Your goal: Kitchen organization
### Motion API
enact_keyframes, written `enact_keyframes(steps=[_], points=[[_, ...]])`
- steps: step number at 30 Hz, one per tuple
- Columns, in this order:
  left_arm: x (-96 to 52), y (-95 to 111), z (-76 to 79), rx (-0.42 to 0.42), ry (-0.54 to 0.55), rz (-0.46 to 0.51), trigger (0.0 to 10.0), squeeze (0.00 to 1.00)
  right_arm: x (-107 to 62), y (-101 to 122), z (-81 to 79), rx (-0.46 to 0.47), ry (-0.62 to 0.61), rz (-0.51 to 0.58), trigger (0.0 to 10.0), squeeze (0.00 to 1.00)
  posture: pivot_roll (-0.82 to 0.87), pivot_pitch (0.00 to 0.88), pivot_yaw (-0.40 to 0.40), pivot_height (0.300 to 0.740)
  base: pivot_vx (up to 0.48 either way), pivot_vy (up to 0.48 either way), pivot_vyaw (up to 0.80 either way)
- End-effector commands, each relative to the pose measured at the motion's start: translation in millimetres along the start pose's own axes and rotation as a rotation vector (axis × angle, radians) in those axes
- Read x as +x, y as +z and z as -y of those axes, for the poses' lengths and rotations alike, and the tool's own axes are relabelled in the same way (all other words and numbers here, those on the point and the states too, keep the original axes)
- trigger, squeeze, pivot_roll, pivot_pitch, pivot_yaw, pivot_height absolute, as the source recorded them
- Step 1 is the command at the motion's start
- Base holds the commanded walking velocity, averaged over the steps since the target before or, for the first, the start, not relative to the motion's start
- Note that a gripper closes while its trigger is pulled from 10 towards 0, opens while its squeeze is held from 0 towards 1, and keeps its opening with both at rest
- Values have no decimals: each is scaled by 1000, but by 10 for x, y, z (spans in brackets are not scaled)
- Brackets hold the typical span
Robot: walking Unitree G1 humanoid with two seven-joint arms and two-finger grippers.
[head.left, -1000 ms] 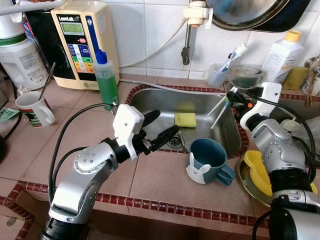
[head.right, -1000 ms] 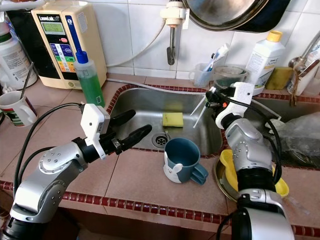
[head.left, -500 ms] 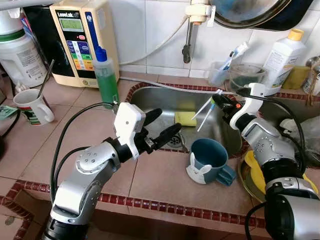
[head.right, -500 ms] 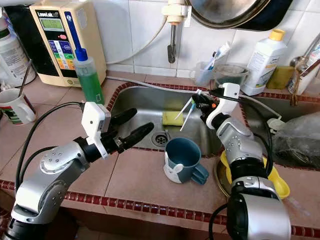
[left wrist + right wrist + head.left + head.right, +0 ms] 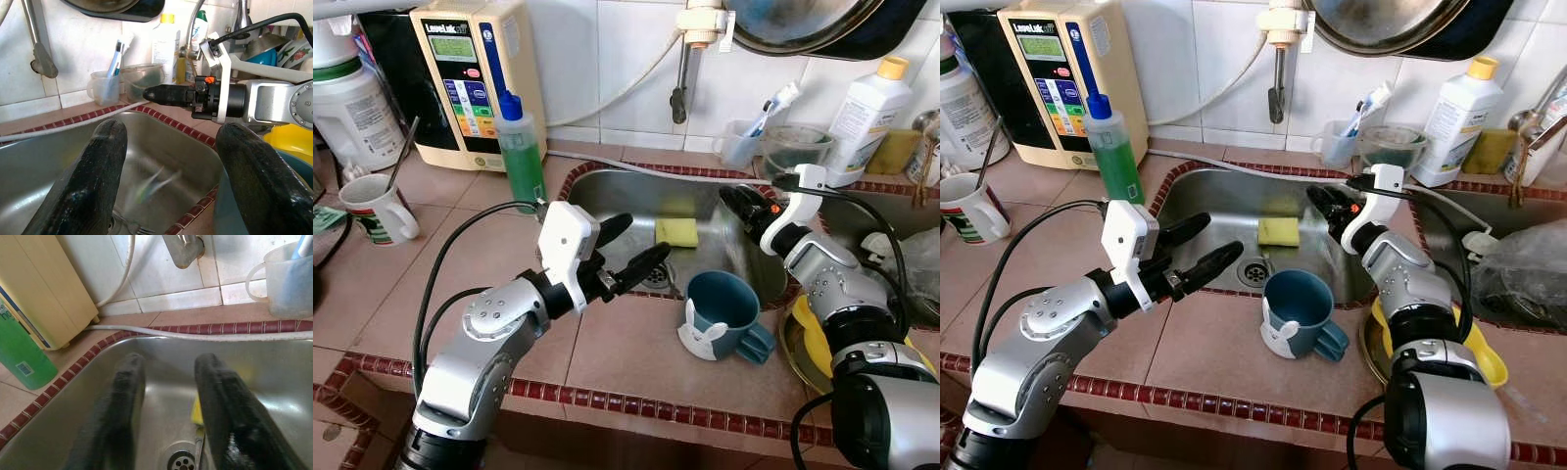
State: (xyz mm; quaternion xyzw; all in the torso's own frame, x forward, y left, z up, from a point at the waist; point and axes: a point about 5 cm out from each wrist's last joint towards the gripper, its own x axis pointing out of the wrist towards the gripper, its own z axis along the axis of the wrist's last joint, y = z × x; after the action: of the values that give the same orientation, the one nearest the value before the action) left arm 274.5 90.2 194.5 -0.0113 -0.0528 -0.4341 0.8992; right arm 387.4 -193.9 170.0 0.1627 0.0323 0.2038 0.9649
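Right arm reaches forward over sink (image 5: pixel 607 191); right gripper (image 5: pixel 736 203) above basin's right part, fingers apart, holding nothing. Left arm bent across counter (image 5: pixel 460 255); left gripper (image 5: pixel 628 247) at sink's front rim, fingers spread wide, empty. Blurred toothbrush (image 5: pixel 154 182) inside basin. Yellow sponge (image 5: pixel 676 233) on basin floor. Blue mug (image 5: pixel 722 311) on counter just before sink.

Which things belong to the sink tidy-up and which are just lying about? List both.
In the job: right gripper, open over the sink; left gripper, open by its front rim; yellow sponge; blue mug.
Lying about: green soap bottle, white mug, white bottle, toothbrush cup.
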Motion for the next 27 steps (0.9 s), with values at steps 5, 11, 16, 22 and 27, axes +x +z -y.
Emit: enact_keyframes(steps=[5, 11, 16, 22, 27], points=[[35, 39, -23, 7, 0, 11, 10000, 0, 38, 132, -23, -15, 18, 40, 10000, 1000, -36, 35, 3, 740, 0, 0, 0], [51, 41, -50, 6, 10, 12, 10000, 0, 27, 268, -69, -99, 19, 134, 10000, 0, -35, 21, 0, 740, 0, 0, 0], [50, 44, -119, 7, 34, 6, 10000, 0, -12, 414, -165, -146, 50, 222, 10000, 0, -37, 15, -1, 740, 0, 0, 0], [39, 62, -270, 14, 130, 11, 10000, 0, -167, 538, -365, -246, 96, 321, 10000, 0, -47, 10, 6, 740, 0, 0, 0], [28, 45, -368, 4, 191, 2, 10000, 0, -301, 473, -461, -274, 116, 309, 10000, 0, -50, 10, 4, 740, 0, 0, 0]])
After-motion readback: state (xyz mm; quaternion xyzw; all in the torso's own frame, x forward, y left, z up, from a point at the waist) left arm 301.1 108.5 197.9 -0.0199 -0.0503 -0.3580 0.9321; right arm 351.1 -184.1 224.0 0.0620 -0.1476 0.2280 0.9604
